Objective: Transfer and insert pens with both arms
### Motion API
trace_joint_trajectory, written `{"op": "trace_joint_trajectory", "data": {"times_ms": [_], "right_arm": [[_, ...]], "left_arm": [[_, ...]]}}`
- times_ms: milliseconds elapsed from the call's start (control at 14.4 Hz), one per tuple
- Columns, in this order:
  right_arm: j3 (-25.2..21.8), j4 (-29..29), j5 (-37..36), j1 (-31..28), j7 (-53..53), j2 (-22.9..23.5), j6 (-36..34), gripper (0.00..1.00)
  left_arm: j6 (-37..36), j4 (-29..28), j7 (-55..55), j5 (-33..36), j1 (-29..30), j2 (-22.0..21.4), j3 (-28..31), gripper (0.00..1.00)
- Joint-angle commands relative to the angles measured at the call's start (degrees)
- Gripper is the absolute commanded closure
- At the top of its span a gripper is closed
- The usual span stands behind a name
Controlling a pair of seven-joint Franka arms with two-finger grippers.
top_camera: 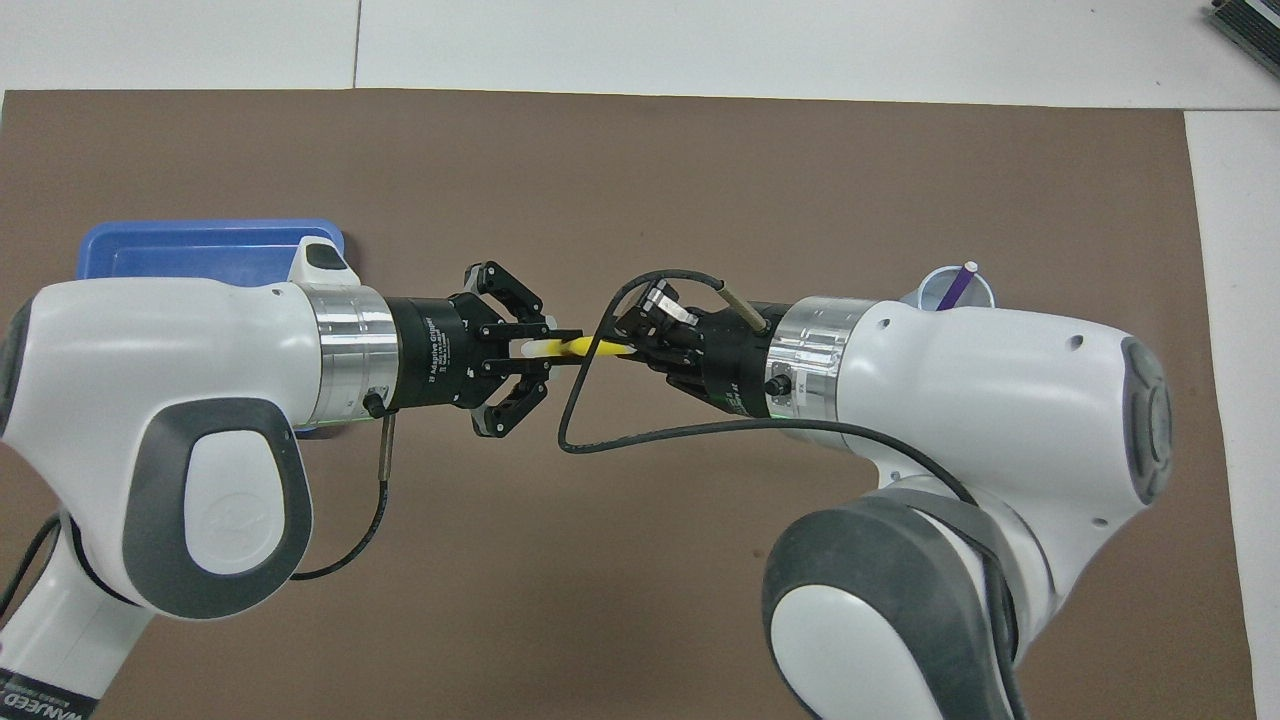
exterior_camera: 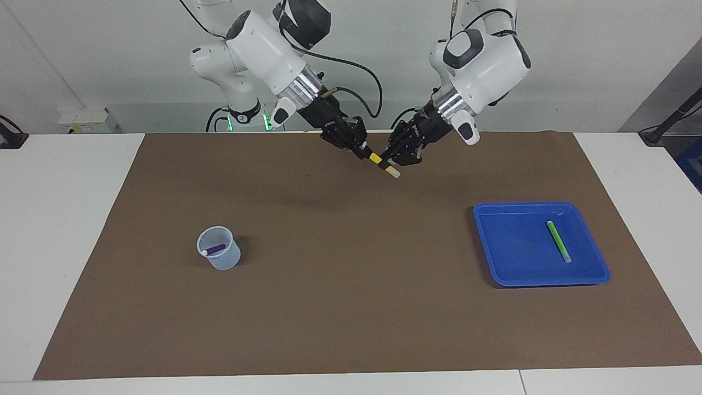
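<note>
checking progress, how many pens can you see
3: yellow pen in the air between both grippers, purple pen in the cup, green pen in the tray.

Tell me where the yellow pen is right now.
The yellow pen is in the air between the two grippers, over the middle of the brown mat, held between the left gripper and right gripper.

- The yellow pen (exterior_camera: 376, 158) had a whitish cap end.
- The green pen (exterior_camera: 558, 241) lay in the blue tray (exterior_camera: 496, 263).
- The purple pen (exterior_camera: 215, 249) stood in the translucent pale-blue cup (exterior_camera: 226, 260).
- A brown mat (exterior_camera: 340, 285) covered the white table (exterior_camera: 60, 219).
</note>
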Motion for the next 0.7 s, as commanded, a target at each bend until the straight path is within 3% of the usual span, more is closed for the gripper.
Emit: {"op": "trace_joint_trajectory", "data": {"times_ms": [0, 70, 209, 278, 626], "right_arm": [[0.5, 0.1, 1.1, -0.5, -1.6, -0.3, 1.0, 1.00], [0.5, 0.1, 1.1, -0.5, -1.5, -0.3, 1.0, 1.00], [0.5, 0.1, 1.1, -0.5, -1.7, -0.3, 0.9, 1.00], [0.5, 0.2, 1.1, -0.5, -1.8, -0.3, 0.9, 1.00], [0.2, 1.0, -2.7, -2.7, -12.5, -0.1, -3.9, 1.00]], "left_arm": [[0.5, -2.0, -0.6, -0.9, -1.0, -1.5, 0.0, 1.00], [0.4, -2.0, -0.6, -0.9, -1.0, -1.5, 0.0, 1.00], [0.3, -2.0, -0.7, -0.9, -0.9, -1.5, 0.0, 0.39], [-0.1, -1.9, -0.2, -0.8, -0.9, -1.5, 0.0, 0.00], [-5.1, -0.6, 0.1, -0.2, 2.7, -2.0, 0.6, 0.00]]}}
